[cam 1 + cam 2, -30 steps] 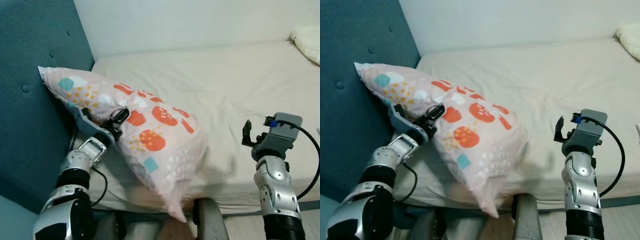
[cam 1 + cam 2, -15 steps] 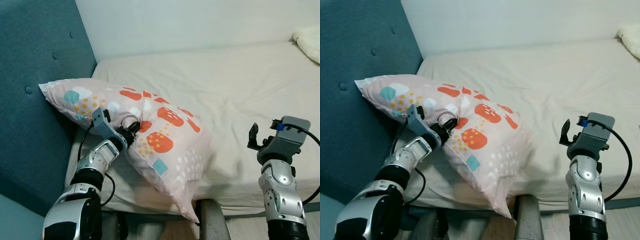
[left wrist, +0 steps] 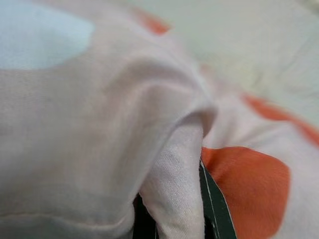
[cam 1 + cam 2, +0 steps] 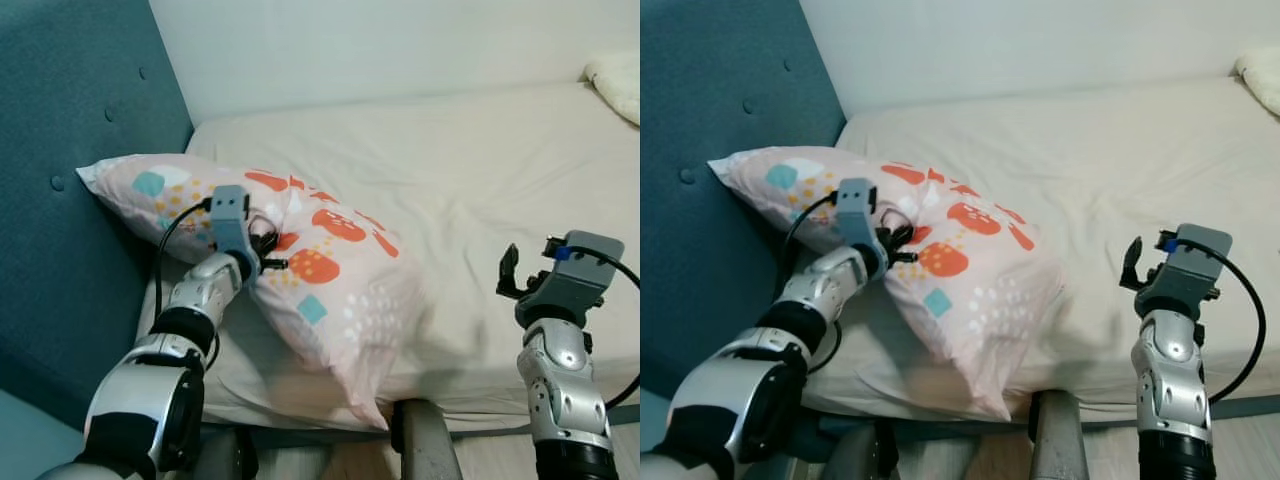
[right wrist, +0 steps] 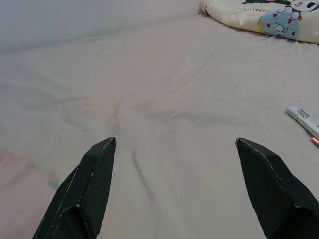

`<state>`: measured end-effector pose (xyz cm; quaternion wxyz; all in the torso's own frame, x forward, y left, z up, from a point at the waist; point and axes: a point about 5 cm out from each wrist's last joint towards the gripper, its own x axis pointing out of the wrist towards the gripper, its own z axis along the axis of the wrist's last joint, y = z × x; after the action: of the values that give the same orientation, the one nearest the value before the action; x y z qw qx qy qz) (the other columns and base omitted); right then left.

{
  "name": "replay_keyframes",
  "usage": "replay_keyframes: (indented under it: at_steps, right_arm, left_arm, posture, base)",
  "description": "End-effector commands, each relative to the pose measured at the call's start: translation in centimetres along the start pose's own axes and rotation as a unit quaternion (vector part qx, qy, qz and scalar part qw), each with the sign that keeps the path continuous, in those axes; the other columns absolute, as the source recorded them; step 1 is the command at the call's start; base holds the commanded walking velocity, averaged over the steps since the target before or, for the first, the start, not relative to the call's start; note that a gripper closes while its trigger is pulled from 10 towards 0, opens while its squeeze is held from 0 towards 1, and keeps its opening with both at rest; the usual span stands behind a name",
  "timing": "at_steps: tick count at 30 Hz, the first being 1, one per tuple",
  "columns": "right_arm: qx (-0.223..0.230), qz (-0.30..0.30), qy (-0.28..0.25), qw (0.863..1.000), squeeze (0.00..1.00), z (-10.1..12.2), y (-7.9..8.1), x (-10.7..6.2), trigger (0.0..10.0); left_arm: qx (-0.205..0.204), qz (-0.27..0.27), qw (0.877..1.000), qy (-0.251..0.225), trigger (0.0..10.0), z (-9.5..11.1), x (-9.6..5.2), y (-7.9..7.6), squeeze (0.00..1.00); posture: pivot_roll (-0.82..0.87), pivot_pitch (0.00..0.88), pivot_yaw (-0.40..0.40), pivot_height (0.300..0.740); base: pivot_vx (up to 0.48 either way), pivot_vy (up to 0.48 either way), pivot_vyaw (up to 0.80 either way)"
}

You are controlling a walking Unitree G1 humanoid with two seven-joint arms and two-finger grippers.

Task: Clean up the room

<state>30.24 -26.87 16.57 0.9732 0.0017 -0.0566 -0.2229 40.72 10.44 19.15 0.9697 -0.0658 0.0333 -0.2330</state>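
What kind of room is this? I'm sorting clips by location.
Most likely a bedroom: a bed with a cream sheet, a padded teal headboard beside it, and a patterned pillow pinched in the left gripper. The right gripper hovers open over the sheet.

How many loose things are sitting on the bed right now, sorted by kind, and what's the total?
Patterned pillow, pinched by the left gripper: 1
Folded blanket with a cartoon print at the far corner: 1
Small white and green packet on the sheet: 1
Orange-tipped item beside the packet: 1
Total: 4
The right gripper hovers open over the bare sheet, holding nothing.
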Motion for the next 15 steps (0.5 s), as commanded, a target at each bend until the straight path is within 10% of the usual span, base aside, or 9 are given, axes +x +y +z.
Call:
replay_keyframes:
  at_steps: [1, 4, 5, 6, 8, 10, 15]
  right_arm:
    - [0.002, -0.008, 0.001, 1.0, 0.0, 0.1, -0.4, -0.2, 10.0]
    - [0.002, -0.011, 0.0, 1.0, 0.0, 0.1, -0.6, -0.2, 10.0]
    - [0.001, -0.015, -0.002, 1.0, 0.0, 0.2, -0.8, -0.2, 10.0]
    - [0.001, -0.015, -0.002, 1.0, 0.0, 0.2, -0.8, -0.2, 10.0]
    - [0.0, -0.021, -0.006, 1.0, 0.0, 0.4, -1.1, -0.1, 10.0]
    - [-0.001, -0.023, -0.008, 1.0, 0.0, 0.5, -1.1, -0.1, 10.0]
    - [-0.002, -0.026, -0.009, 1.0, 0.0, 0.5, -1.4, -0.1, 10.0]
  left_arm:
    - [0.024, -0.086, 0.995, -0.034, 0.0, 1.7, 1.0, -2.8, 0.0]
    - [0.016, -0.174, 0.982, -0.068, 0.0, 3.3, 1.5, -5.4, 0.0]
    - [0.003, -0.295, 0.949, -0.111, 0.0, 5.2, 1.4, -8.8, 0.0]
    - [0.003, -0.295, 0.949, -0.111, 0.0, 5.2, 1.4, -8.8, 0.0]
    - [0.013, -0.468, 0.867, -0.171, 0.0, 8.1, -0.1, -13.2, 0.0]
    - [0.027, -0.503, 0.843, -0.188, 0.0, 9.0, -0.7, -13.8, 0.0]
    - [0.073, -0.516, 0.831, -0.193, 0.0, 10.1, -1.1, -11.9, 0.0]
  posture:
    - [-0.23, 0.116, 0.126, 0.569]
    - [-0.23, 0.11, 0.128, 0.569]
    - [-0.23, 0.107, 0.128, 0.569]
    - [-0.23, 0.107, 0.128, 0.569]
    - [-0.24, 0.1, 0.128, 0.569]
    - [-0.24, 0.1, 0.128, 0.569]
    - [-0.24, 0.093, 0.122, 0.569]
  base:
    - [0.0, 0.0, 0.0]
    - [0.0, 0.0, 0.0]
    - [0.0, 0.0, 0.0]
    - [0.0, 0.0, 0.0]
    - [0.0, 0.0, 0.0]
    - [0.0, 0.0, 0.0]
    - [0.0, 0.0, 0.0]
